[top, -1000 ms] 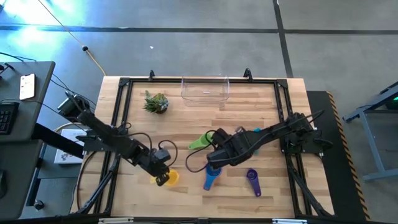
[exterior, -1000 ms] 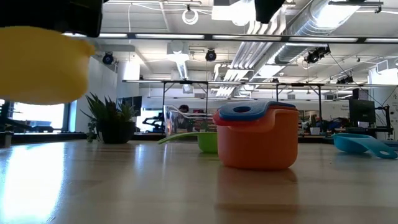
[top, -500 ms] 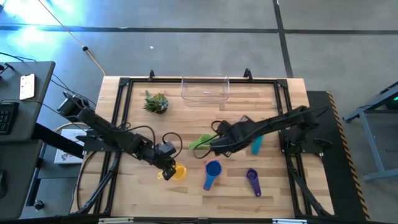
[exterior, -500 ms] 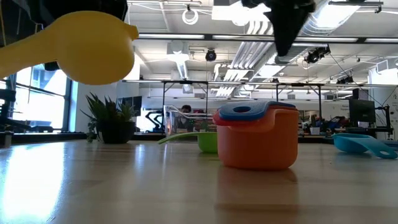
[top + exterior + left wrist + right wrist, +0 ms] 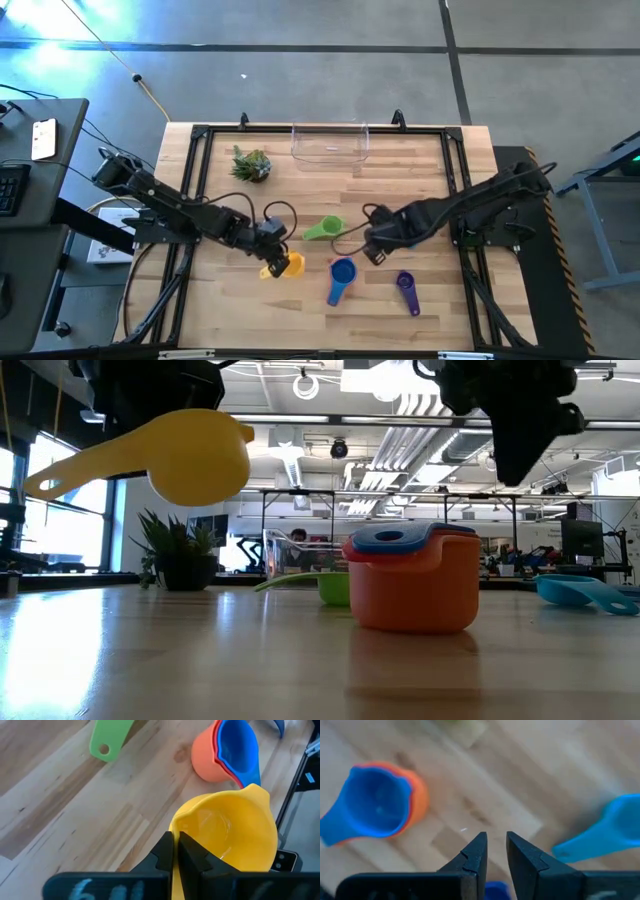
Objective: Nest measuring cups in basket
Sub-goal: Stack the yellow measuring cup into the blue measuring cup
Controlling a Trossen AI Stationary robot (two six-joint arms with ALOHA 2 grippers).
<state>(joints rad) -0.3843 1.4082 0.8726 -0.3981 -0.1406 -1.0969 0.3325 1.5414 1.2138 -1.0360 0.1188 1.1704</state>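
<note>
My left gripper (image 5: 270, 252) is shut on a yellow measuring cup (image 5: 287, 265) held above the table's near middle. To its right a blue cup (image 5: 342, 272) sits nested in an orange cup (image 5: 415, 595) on the wood. My right gripper (image 5: 495, 847) hangs above the table just right of that pair, narrowly open with nothing between its fingers. A green cup (image 5: 325, 230) and a purple cup (image 5: 406, 290) lie on the table. A teal cup (image 5: 612, 827) lies by the right gripper. The clear basket (image 5: 330, 142) stands at the far edge. My left gripper pinches the yellow cup's handle where it joins the bowl (image 5: 173, 870) between its two fingers, slanting down from the table's left. The cup is lifted clear, bowl opening upward, with the handle's free end (image 5: 45, 482) sloping lower than the bowl.
A small spiky green plant (image 5: 251, 165) stands at the far left. A black frame rail (image 5: 190, 200) runs around the table. Bare wood lies between the cups and the basket.
My left gripper has carried the yellow cup up and toward the table's far and right edges, closer to the blue-and-orange pair. My right gripper has gone from above that pair toward the table's right edge, sinking lower and tipping more downward.
</note>
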